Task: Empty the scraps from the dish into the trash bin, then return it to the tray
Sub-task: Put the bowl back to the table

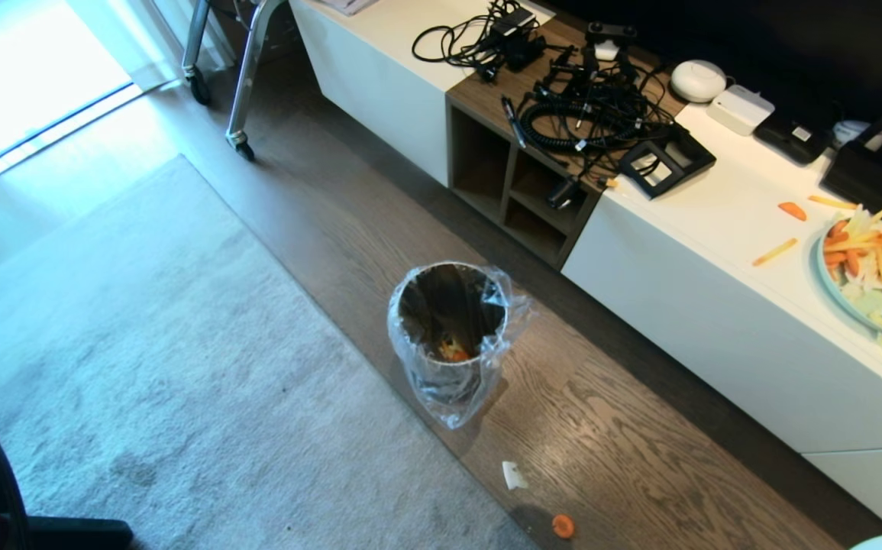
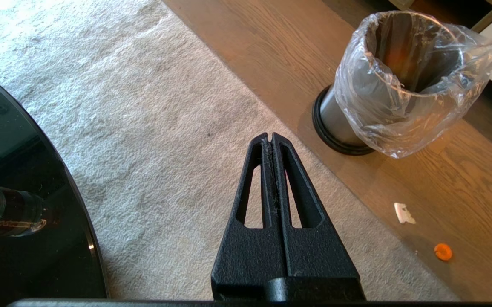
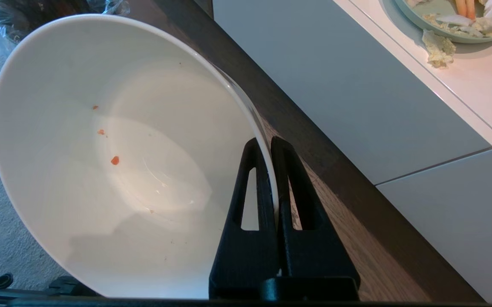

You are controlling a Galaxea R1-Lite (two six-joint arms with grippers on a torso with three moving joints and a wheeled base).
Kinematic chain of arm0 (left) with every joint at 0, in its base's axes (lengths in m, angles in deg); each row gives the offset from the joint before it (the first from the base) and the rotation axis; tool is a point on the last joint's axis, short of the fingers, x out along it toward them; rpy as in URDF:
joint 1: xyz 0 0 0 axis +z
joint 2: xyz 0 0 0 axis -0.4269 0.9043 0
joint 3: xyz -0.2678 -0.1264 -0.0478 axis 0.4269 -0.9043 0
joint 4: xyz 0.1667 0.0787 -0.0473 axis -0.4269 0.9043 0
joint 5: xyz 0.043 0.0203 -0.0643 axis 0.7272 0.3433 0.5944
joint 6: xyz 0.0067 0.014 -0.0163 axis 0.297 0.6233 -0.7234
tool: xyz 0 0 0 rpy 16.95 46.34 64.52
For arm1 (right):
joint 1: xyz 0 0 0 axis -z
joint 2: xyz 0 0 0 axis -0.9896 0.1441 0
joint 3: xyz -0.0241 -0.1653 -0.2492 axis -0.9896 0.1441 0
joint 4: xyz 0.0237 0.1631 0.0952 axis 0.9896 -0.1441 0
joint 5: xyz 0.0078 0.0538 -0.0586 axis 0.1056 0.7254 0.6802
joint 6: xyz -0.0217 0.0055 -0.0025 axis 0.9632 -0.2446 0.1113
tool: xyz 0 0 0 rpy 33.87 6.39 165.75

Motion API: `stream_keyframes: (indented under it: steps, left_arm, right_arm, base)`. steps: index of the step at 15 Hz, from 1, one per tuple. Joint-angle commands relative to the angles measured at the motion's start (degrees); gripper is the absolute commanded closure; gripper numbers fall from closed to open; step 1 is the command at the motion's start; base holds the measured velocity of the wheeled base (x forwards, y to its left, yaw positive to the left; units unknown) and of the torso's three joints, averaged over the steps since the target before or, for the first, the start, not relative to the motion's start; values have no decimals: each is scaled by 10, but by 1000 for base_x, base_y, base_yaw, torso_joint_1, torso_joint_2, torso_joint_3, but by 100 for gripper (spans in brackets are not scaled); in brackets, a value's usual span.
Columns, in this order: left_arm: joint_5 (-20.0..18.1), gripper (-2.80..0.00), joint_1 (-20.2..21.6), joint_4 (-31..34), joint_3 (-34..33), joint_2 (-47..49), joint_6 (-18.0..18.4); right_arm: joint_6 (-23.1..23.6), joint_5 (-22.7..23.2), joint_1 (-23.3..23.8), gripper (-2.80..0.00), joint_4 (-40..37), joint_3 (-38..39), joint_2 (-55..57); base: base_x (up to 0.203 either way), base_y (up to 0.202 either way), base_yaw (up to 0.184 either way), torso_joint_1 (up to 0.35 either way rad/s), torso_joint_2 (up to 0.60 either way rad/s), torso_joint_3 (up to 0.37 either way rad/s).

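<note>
White dish, orange crumbs inside

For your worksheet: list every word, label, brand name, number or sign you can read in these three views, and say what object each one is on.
No text can be read in any view.
Black device on the white cabinet: has a small pale label, too small to read.
Trash bin, bowl, white box and plate: no markings visible.

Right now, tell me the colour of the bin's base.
Black: a black ring under the shiny metal bin, clearest in the left wrist view.
</note>
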Motion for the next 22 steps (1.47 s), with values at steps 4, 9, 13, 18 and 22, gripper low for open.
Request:
stream_keyframes:
  steps: [4,9,13,18,22]
  left_arm:
    - [0,0,0,0,0,0,-1]
    - [0,0,0,0,0,0,-1]
    - [0,0,0,0,0,0,-1]
    - [0,0,0,0,0,0,-1]
    - [0,0,0,0,0,0,0]
  right_arm:
    - [1,0,0,0,0,0,1]
    - [1,0,0,0,0,0,1]
    - [1,0,-1,0,0,0,1]
    - [1,0,0,0,0,0,1]
    - [1,0,0,0,0,0,1]
  base:
    - [0,0,0,0,0,0]
    - [0,0,0,0,0,0]
    - [0,0,0,0,0,0]
    - [0,0,0,0,0,0]
    - [0,0,0,0,0,0]
